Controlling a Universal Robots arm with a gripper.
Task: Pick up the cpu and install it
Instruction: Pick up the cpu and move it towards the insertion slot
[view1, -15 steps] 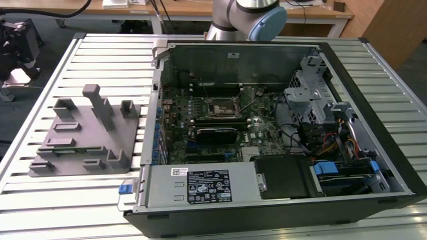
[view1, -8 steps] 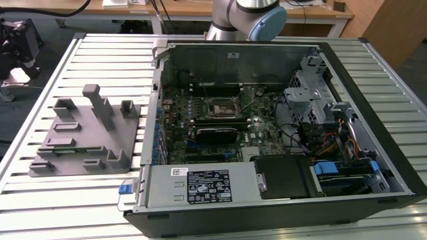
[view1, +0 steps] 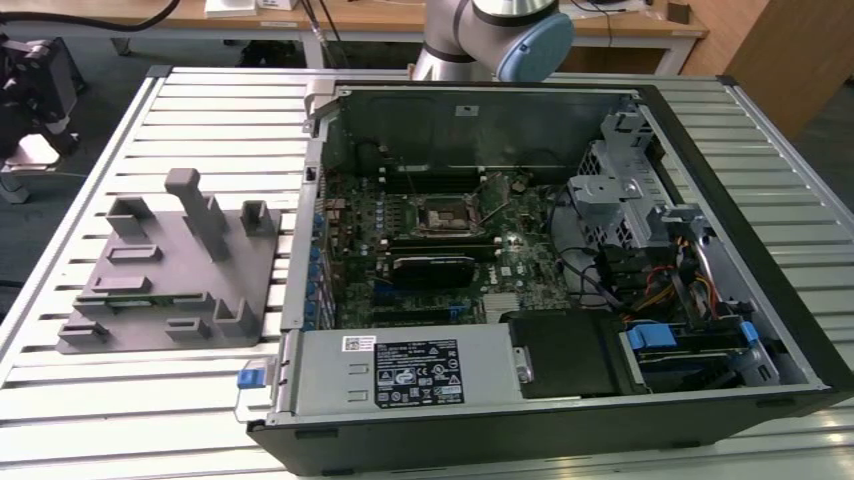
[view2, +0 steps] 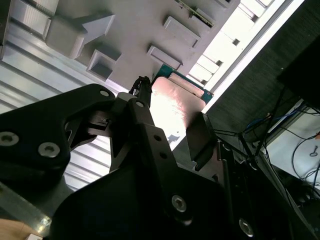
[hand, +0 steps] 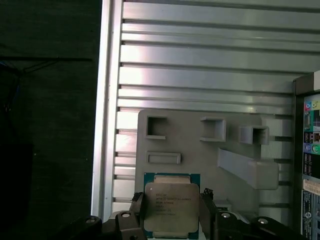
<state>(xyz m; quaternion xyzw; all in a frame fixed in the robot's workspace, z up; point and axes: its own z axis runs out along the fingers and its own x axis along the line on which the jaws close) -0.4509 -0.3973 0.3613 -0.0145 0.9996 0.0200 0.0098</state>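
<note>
Black jaws clamp the cpu (hand: 171, 207) flat between them by opposite edges, high over the grey fixture (hand: 200, 150) on the slatted surface (hand: 200, 65).

A robotics lab — slatted aluminium workbench (view1: 200, 100), open computer case (view1: 467, 130), cable-strewn wooden desks (view1: 367, 17) behind
</note>
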